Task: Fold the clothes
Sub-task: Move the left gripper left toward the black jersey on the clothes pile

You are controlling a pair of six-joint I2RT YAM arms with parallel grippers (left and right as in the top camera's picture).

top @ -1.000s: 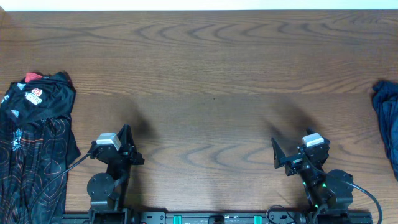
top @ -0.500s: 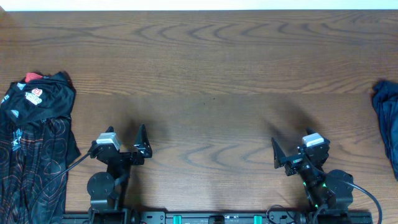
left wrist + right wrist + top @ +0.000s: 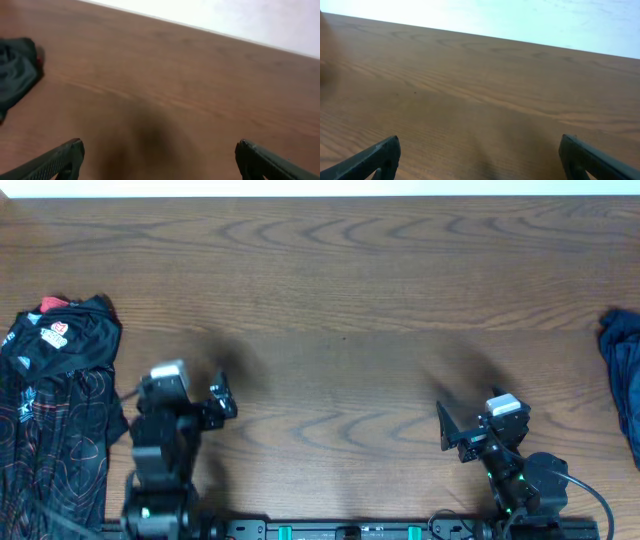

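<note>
The clothes lie at the table's two ends. A black jersey (image 3: 50, 410) with thin orange-red lines and white logos is heaped at the left edge, with a bit of red cloth (image 3: 55, 304) at its top. In the left wrist view it shows as a dark blurred heap (image 3: 15, 70) at far left. A dark blue piece (image 3: 622, 370) lies at the right edge. My left gripper (image 3: 218, 400) (image 3: 159, 155) hangs open over bare wood, right of the jersey, holding nothing. Near the front edge my right gripper (image 3: 468, 420) (image 3: 479, 150) is open and empty.
The brown wooden table (image 3: 340, 290) stretches between the two heaps. Both arm bases stand on a rail along the front edge (image 3: 350, 530). A pale wall (image 3: 495, 20) runs behind the far edge.
The left gripper went from shut to wide open. The left arm has then swung a little toward the jersey. The right arm has not moved.
</note>
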